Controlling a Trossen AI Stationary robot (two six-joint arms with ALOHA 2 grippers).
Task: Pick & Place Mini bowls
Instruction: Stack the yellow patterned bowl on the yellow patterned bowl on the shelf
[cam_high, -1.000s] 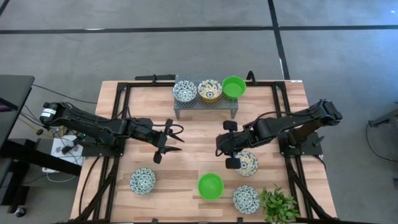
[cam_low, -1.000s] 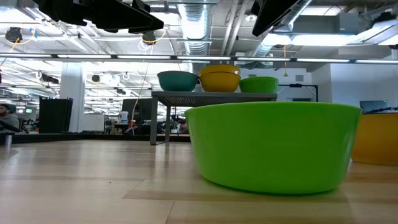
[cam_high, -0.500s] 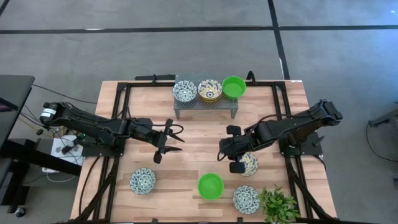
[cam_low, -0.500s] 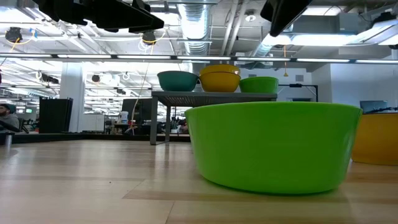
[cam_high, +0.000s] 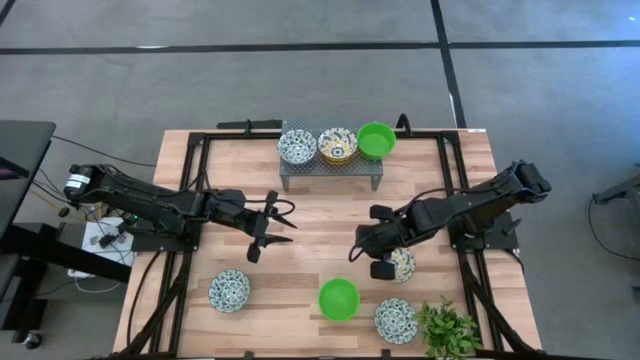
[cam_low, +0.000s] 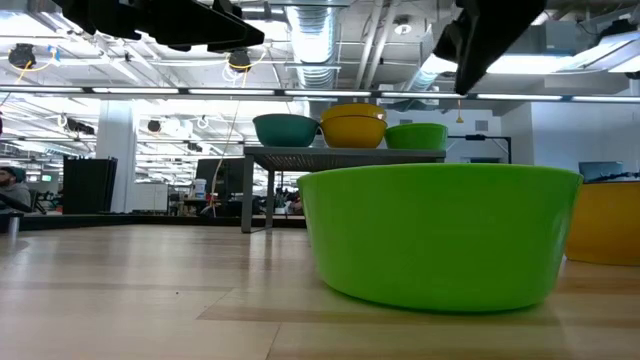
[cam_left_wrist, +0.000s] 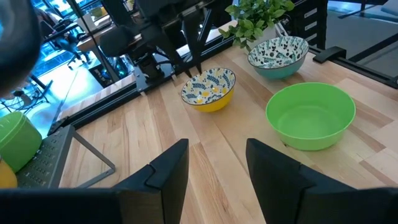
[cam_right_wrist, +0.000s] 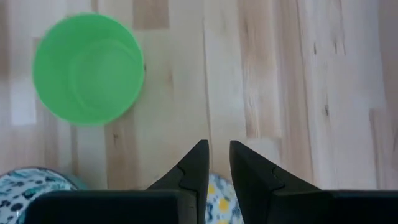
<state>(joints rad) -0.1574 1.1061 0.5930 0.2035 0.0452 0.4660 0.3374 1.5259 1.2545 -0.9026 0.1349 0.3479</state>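
Hovering right gripper (cam_high: 368, 255) over yellow bowl (cam_high: 401, 264) rim; fingers (cam_right_wrist: 193, 165) parted.

The wooden table (cam_high: 310, 235) bears a metal rack (cam_high: 331, 170), four bowls, a plant (cam_high: 447, 328).

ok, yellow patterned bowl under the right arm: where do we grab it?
By the rim, from straight above. The yellow patterned bowl sits upright and open-topped on the table, so one jaw goes inside, one outside. The right gripper hangs over its left edge.
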